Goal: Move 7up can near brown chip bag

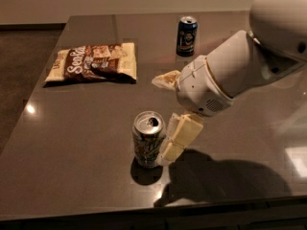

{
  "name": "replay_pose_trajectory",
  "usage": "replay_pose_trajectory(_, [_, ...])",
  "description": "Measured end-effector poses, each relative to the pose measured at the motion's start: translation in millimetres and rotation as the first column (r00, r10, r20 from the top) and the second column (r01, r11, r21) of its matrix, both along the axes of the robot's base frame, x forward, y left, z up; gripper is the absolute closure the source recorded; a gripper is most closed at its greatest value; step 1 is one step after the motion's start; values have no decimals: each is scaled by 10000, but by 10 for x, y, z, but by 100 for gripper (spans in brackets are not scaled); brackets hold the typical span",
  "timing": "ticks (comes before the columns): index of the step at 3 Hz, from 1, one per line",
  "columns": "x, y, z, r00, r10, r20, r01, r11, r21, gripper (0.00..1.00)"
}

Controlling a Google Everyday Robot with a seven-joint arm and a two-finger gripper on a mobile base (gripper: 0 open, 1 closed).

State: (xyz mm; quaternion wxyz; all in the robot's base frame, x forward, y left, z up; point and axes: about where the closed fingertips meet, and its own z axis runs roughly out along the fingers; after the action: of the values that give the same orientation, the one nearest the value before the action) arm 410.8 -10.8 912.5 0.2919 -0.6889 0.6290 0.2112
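The flat, rectangular brown chip bag (91,63), dark in the middle with white script and cream ends, lies at the far left of the dark, glossy tabletop (72,143), its long side running left to right. Nearer the front edge and to the bag's right stands the small silver-white aluminium 7up can (148,140) with green lettering. It is upright, its long axis vertical, and well apart from the bag.

Just right of the can is the cream two-finger end effector (162,119), spread open and holding nothing. Its lower finger (180,138) sits against or just beside the can's right flank; I cannot tell which. The upper finger (165,79) points left farther back, clear of the can. The can thus lies left of the end effector, toward the near side of its opening rather than squarely between the fingers, so it likely needs centring before closing.

The bulky white arm (230,75) reaches in from the upper right, slanting down with the wrist low. Behind it, a dark blue can (186,36) stands upright near the far edge.
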Motion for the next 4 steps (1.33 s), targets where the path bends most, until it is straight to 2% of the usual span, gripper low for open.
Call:
replay_pose_trajectory(1, [-47,80,-61,9999,108,-79,-107,9999,111,0])
replay_pose_trajectory(2, [-76,134,-120,9997,185,-161,-183,9997,140,18])
replay_pose_trajectory(4, [-71,154,-96,9984,238,-513,-216,9988,428,64])
